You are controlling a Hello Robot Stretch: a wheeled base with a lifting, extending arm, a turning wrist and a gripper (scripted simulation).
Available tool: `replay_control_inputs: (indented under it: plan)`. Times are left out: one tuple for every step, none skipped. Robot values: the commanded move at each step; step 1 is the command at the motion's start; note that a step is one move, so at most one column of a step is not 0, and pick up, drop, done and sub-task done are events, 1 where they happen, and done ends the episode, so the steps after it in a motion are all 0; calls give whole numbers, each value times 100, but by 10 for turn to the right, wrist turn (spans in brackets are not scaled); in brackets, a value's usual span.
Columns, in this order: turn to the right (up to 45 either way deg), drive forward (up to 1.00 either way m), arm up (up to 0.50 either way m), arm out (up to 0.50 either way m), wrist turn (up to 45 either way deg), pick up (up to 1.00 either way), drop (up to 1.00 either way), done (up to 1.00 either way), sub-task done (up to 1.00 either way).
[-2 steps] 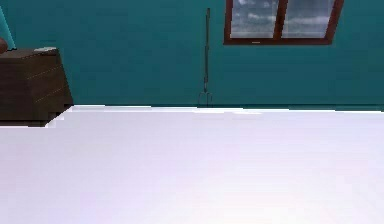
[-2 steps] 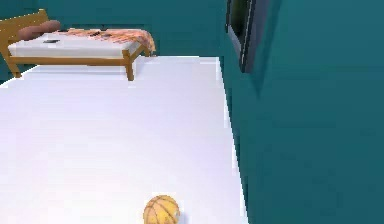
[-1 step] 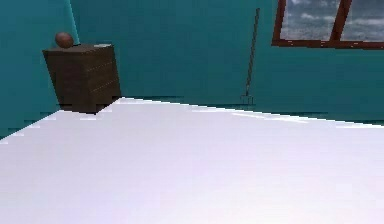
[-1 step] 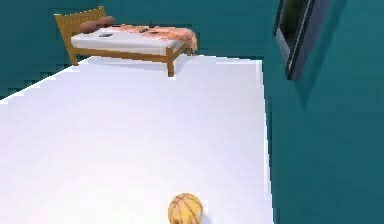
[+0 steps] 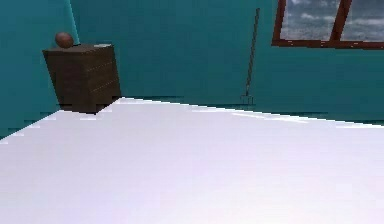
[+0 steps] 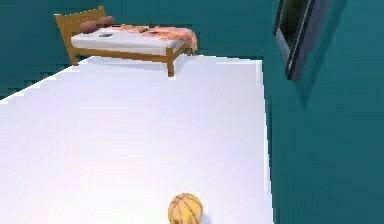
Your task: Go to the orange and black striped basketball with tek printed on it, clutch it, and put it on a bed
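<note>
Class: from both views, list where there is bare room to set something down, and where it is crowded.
Bare white floor runs from the basketball up to the bed, and from the dresser across to the window wall. The bed's near edge is bare; pillows and a blanket crowd its ends.

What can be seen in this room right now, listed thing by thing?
Basketball: one, orange with dark stripes, on the floor at the arm side view's bottom edge.
Bed: one, wooden frame, white mattress, orange-brown cover, far off at the arm side view's upper left.
Wall panel: one, black, on the wall at the arm side view's upper right.
Cabinet: one, dark brown wood, in the corner at the forward view's left.
Round thing: one, reddish brown, on top of the cabinet.
Window: one, brown frame, forward view's upper right.
Thin pole: one, grey, against the wall left of the window.
Floor: white.
</note>
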Motion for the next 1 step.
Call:
replay_control_inputs:
  plan:
    - [0, 0, 0, 32, 0, 0, 0, 0, 0]
